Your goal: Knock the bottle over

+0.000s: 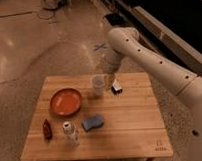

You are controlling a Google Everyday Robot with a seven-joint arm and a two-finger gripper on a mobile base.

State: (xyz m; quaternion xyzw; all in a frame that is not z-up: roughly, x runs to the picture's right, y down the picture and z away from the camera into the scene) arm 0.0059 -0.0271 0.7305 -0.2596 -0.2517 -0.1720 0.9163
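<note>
Bottle [71, 133] with a white cap and pale label sits just left of the blue sponge [92, 122], near the front edge of the desk [131, 124]. We think it stands upright, though from this high angle it may be leaning a little. We see the claw [116, 86] well apart from the bottle, far behind the sponge and slightly to its right, high over the back part of the desk at the end of the white arm [154, 60]. We cannot tell whether the claw is spread or pressed together, and we make out nothing held in it. A translucent cup [98, 85] stands below the claw, straight behind the sponge. An orange plate [66, 102] lies behind and left of the sponge. A dark red-brown bottle [47, 129] lies farther left of the sponge, past the white-capped one.
</note>
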